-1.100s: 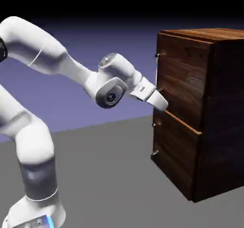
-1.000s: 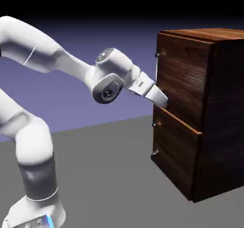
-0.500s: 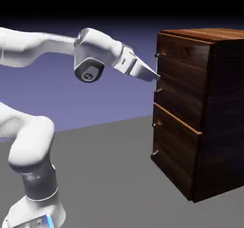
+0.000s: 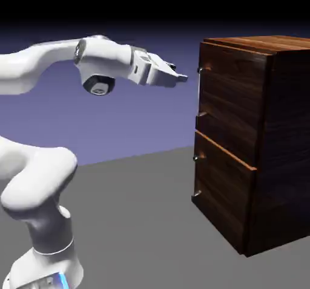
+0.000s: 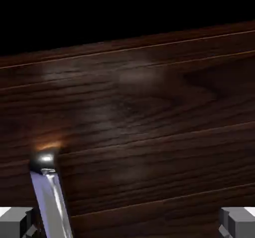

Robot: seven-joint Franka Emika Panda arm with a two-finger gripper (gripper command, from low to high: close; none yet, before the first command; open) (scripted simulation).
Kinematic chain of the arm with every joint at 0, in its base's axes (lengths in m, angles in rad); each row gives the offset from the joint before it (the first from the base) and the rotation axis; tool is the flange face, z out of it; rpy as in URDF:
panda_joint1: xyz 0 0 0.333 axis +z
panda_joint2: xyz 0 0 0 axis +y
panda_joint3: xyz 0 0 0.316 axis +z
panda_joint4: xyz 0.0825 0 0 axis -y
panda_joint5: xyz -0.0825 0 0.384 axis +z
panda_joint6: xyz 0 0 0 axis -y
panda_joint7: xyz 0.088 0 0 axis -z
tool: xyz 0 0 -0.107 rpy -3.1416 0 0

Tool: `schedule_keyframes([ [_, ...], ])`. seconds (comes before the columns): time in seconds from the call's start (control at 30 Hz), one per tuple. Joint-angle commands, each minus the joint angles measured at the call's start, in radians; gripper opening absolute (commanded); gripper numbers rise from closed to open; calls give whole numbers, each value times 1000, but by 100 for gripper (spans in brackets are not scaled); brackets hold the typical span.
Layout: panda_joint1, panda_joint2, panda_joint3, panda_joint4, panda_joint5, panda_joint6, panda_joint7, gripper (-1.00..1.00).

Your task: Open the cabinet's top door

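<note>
Exterior view: cabinet at frame right, dark wood grain; top door shut, above the lower panel. End effector open, near the door's upper-left corner, not touching.
Hand view: silver handle at lower left, wood filling most of the frame.
</note>
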Motion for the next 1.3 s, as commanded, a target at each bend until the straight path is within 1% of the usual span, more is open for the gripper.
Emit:
schedule_keyframes([
  [0.0,-18,-19,22,4,44,-6,-19,0],
  [0.63,-364,-371,444,81,870,-125,-370,0],
  [0.7,-376,-384,459,84,899,-129,-382,0],
  [0.87,-546,-377,480,209,964,-173,-399,0],
  [0.9,-546,-377,480,209,964,-173,-399,-100],
  [0.93,-546,-377,480,209,964,-173,-399,-100],
  [1.27,-353,-405,322,-135,1016,-601,-601,-100],
])
